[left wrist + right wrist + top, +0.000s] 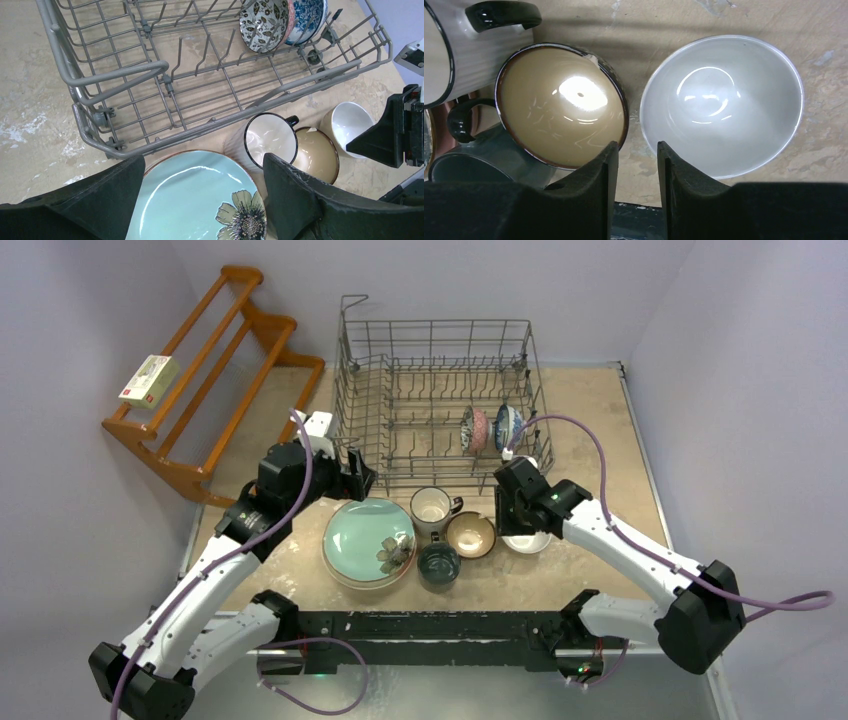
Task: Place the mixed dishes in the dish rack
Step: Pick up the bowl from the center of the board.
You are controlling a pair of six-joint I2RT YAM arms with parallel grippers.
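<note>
Both arms are built of white link shells joined by black joint housings, as seen on the left arm [200, 585] and the right arm [620, 540]. Purple cables [603, 465] are run along each from wrist to base. The left pincer [204, 159] is formed of two broad, black, wedge-shaped fingers [295, 200] with a matte, faintly scuffed surface, and a white block [318, 430] is mounted at its wrist. The right pincer [636, 145] is made of the same black wedges. The bases are bolted to a black bar [420, 625].
</note>
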